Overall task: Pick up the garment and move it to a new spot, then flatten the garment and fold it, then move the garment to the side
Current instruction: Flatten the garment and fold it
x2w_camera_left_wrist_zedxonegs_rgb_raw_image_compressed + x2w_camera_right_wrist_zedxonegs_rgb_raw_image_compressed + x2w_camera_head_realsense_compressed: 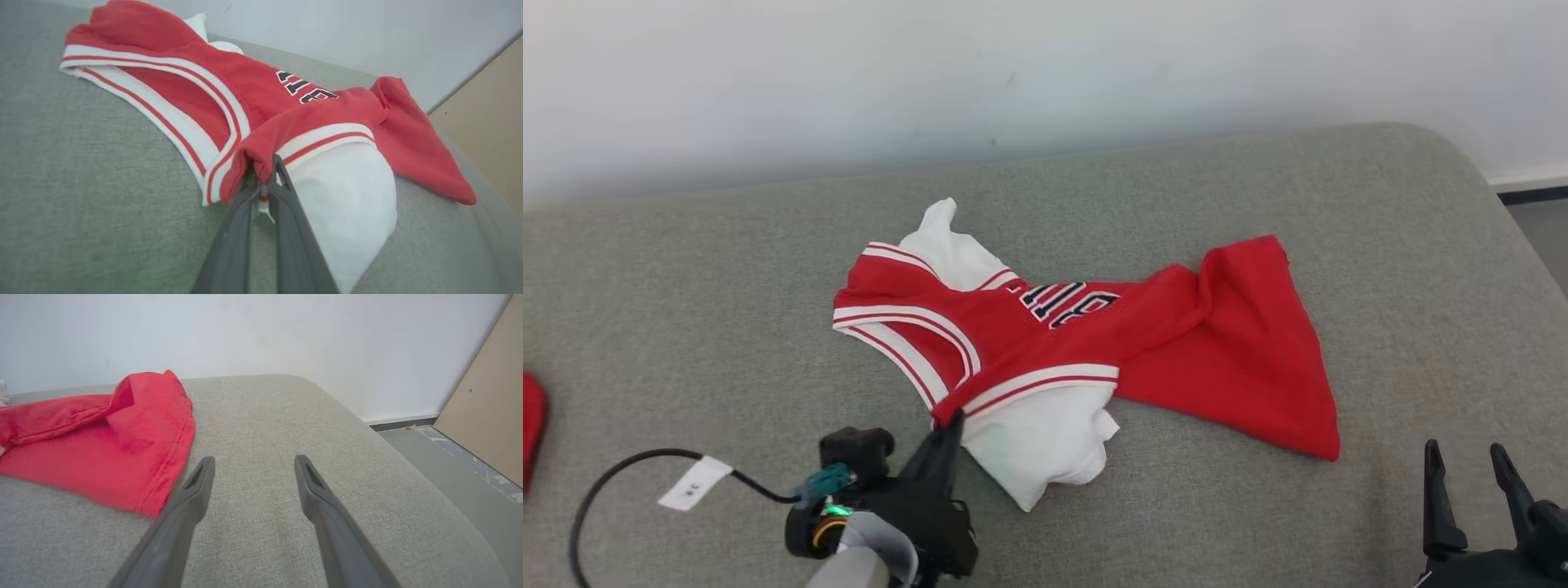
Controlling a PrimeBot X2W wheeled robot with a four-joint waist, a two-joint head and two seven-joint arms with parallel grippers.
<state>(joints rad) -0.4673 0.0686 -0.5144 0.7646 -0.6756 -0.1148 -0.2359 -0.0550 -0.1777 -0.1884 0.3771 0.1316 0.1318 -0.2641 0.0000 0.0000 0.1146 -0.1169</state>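
Garment (1013, 347) crumpled, red jersey with white trim over white fabric, left gripper (263, 175) pinching its edge, right gripper (253, 460) spread

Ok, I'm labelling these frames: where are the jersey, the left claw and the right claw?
jersey (1233, 351): head view, red lower body.
left claw (264, 173): left wrist view, closed tips pinching the jersey.
right claw (253, 458): right wrist view, gap between open tips.

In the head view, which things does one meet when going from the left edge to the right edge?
A red cloth at the edge → white tag → garment → right hand. The left hand, shut on the garment's edge, overlaps it, so it has no clear place in the order.
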